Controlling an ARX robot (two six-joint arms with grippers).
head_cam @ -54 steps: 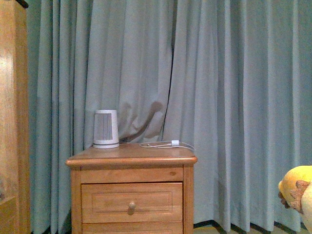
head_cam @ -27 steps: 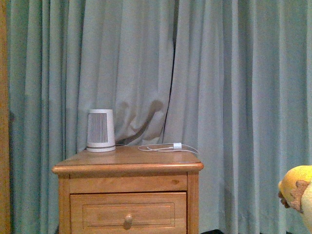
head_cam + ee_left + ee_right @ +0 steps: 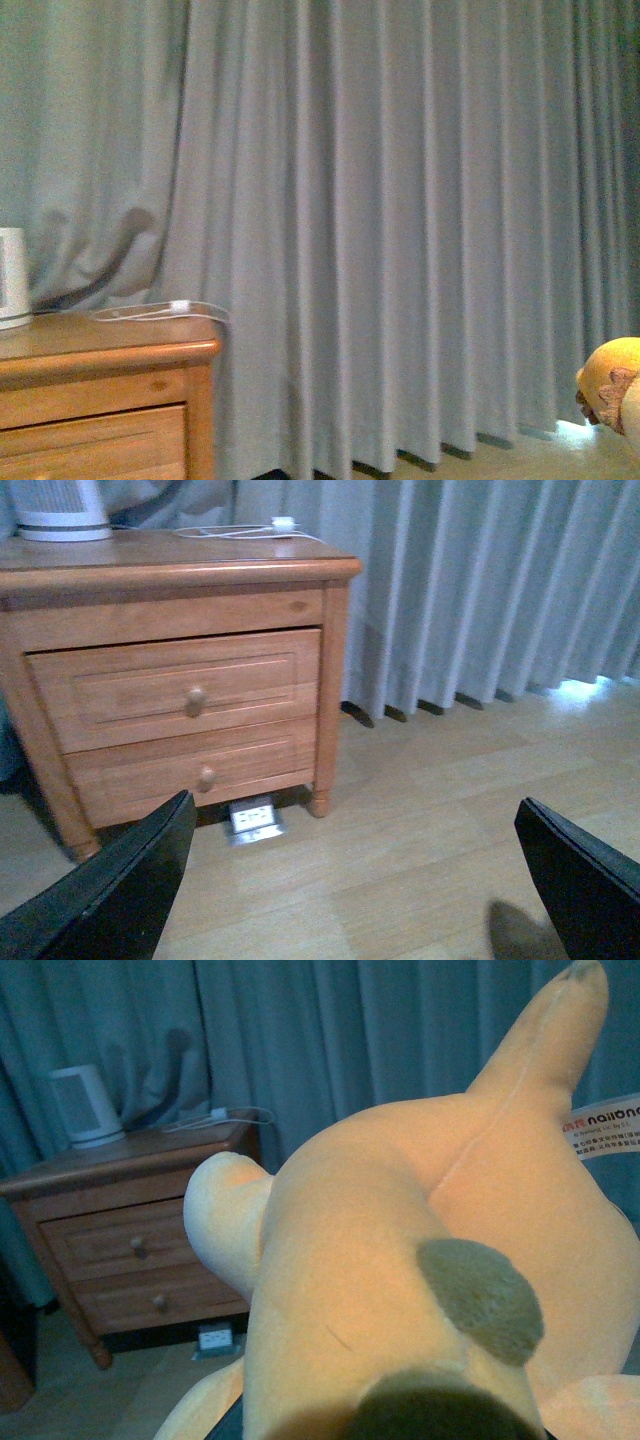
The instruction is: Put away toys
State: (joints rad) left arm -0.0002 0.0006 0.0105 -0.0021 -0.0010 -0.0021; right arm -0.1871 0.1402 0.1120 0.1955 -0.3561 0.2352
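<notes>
An orange-yellow plush toy (image 3: pixel 400 1250) with brownish spots and a pointed ear fills the right wrist view, and my right gripper is shut on it, its fingers hidden under the plush. A rounded bit of the same plush toy (image 3: pixel 612 385) pokes in at the lower right edge of the front view. My left gripper (image 3: pixel 355 880) is open above the wooden floor, its two black fingers (image 3: pixel 110 895) wide apart with nothing between them.
A wooden nightstand (image 3: pixel 180 690) with two drawers stands against grey-green curtains (image 3: pixel 400 220); a white ribbed device (image 3: pixel 55 510) and a white cable (image 3: pixel 250 530) lie on top. A floor socket plate (image 3: pixel 252 818) sits under it. Light wood floor (image 3: pixel 430 810) stretches beside the nightstand.
The front view has swung right: the nightstand slid to the left edge and more curtain and a lit strip of floor came into view. The plush stays at the lower right.
</notes>
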